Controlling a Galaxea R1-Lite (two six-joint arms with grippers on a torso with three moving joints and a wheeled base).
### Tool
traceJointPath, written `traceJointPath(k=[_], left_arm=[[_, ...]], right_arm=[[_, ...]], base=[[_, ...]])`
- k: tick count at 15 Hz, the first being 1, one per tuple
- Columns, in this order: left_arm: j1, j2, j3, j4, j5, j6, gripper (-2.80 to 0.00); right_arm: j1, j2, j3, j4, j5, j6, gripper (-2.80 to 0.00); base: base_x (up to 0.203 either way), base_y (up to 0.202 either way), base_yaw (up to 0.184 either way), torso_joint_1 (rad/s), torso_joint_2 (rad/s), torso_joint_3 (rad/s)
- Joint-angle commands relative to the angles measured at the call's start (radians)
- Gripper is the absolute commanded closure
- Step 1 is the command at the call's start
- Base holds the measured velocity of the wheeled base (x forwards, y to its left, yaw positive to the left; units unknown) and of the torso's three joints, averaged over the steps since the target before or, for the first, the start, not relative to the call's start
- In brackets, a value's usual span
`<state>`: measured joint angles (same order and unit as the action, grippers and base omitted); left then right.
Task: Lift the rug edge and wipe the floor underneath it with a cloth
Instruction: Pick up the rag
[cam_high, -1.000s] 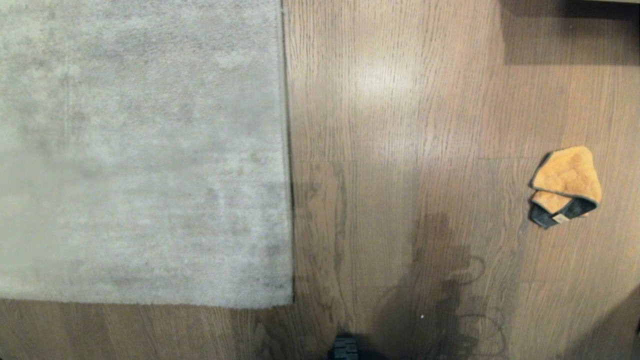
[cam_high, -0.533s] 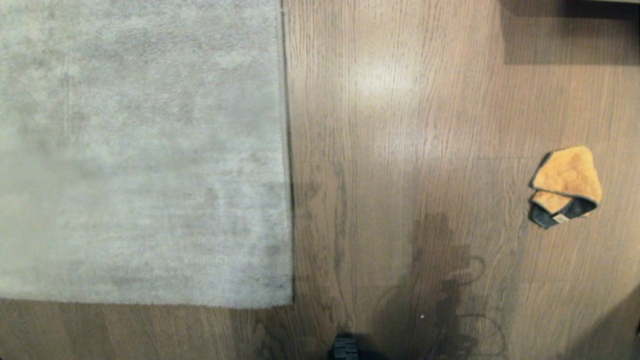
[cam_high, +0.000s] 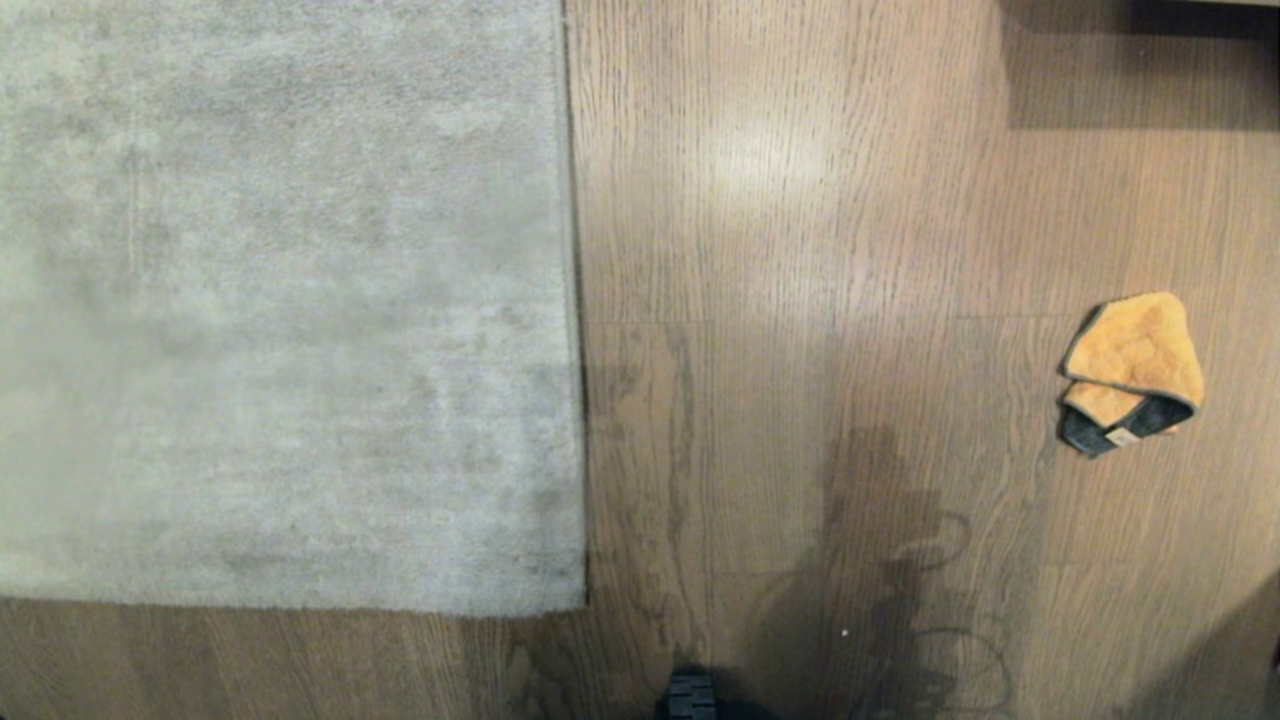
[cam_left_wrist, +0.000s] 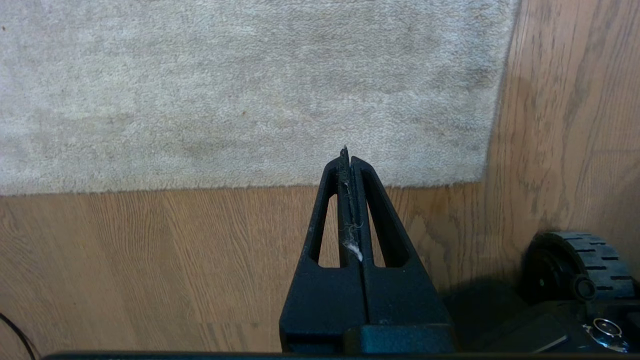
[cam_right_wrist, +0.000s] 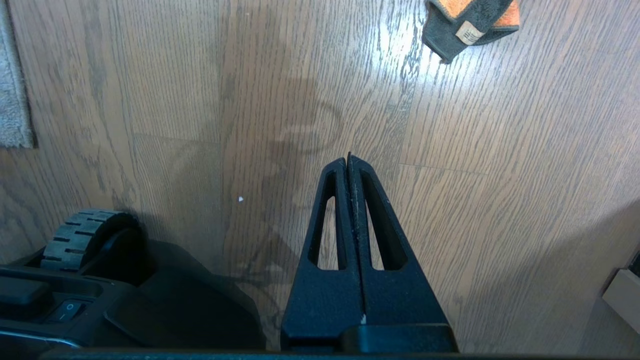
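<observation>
**Ana:** Wood-grain floor (cam_high: 800, 300) fills most of the scene, with the big pale rug lying flat on it. Where does everything sit relative to the rug's near corner?

**Ben:** The rug edge (cam_high: 572, 300) runs straight away from that corner, with no part of it lifted. The cloth (cam_high: 1132, 372) lies folded on bare planks well to the right of the corner, far from the rug. The base's front wheel (cam_high: 690, 697) is just this side of the corner.

**Ana:** And the arms?

**Ben:** Neither shows from the head. Its own wrist camera puts the left end effector (cam_left_wrist: 347, 156) over the near border, close to the corner, fingers pressed together with a bit of lint between them. The right end effector (cam_right_wrist: 348, 159) hangs over open floor to the right of the corner, fingers also together and holding nothing, with the cloth ahead of it.

**Ana:** So nothing has begun. How would you start?

**Ben:** I'd say the right arm should fetch the cloth first: spread the fingers, come straight down on the thick folded part, pinch both layers. Then the left should slide one finger under the border at the corner, where it probably peels most easily, and raise it high enough for the cloth to sweep beneath.
</observation>
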<state>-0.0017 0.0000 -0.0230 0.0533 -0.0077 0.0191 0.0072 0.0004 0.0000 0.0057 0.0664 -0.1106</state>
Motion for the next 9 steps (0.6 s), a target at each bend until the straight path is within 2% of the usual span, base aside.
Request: traceJointPath(k=[1, 9], left_arm=[[0.0, 0.0, 0.0, 0.0, 0.0, -0.001, 0.0], [0.0, 0.0, 0.0, 0.0, 0.0, -0.001, 0.0]], right_arm=[[0.0, 0.0, 0.0, 0.0, 0.001, -0.001, 0.0], [0.0, 0.0, 0.0, -0.001, 0.001, -0.012, 0.0]], base=[[0.0, 0.0, 0.0, 0.0, 0.0, 0.0], [0.0, 0.0, 0.0, 0.0, 0.0, 0.0]])
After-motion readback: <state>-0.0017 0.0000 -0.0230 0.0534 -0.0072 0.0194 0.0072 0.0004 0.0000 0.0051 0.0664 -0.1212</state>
